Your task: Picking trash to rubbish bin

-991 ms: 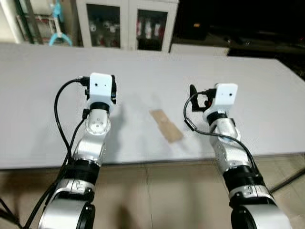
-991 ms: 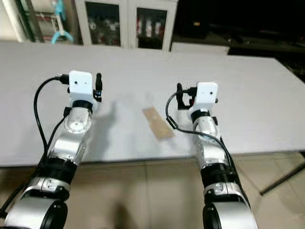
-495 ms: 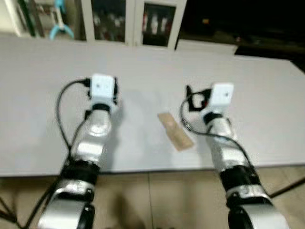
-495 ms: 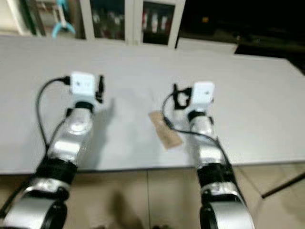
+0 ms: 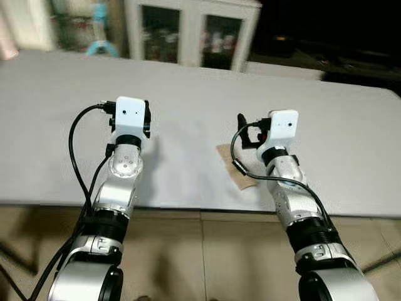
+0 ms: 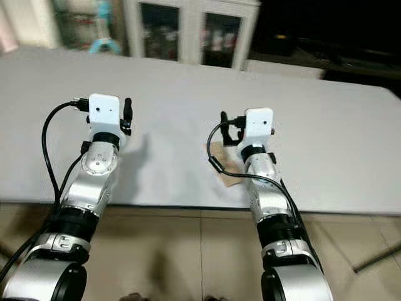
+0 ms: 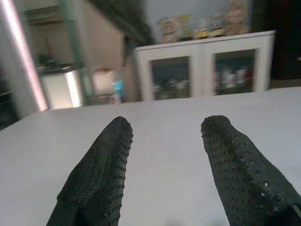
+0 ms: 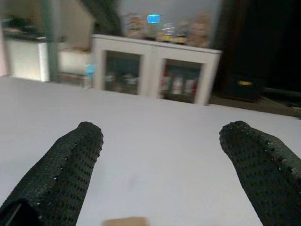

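Observation:
A flat brown scrap of paper (image 5: 230, 164) lies on the white table (image 5: 188, 94) near its front edge; my right arm's cable crosses in front of it. My right gripper (image 8: 164, 128) hovers well above the table over the scrap's far end, open and with nothing in it; the scrap's edge (image 8: 123, 221) shows at the base of the right wrist view. My left gripper (image 7: 167, 125) is held over bare table well to the left of the scrap, also open and with nothing between its fingers (image 7: 106, 160).
A white cabinet with glass doors (image 5: 191, 34) stands behind the table's far edge. The table's front edge (image 5: 188, 207) runs just under my forearms, with tiled floor (image 5: 200, 263) below. The back right of the room is dark.
The camera has swung, so the whole picture shifted. My right gripper now sits closer to the brown scrap, with the arm's cable crossing in front of it. The left arm keeps its pose.

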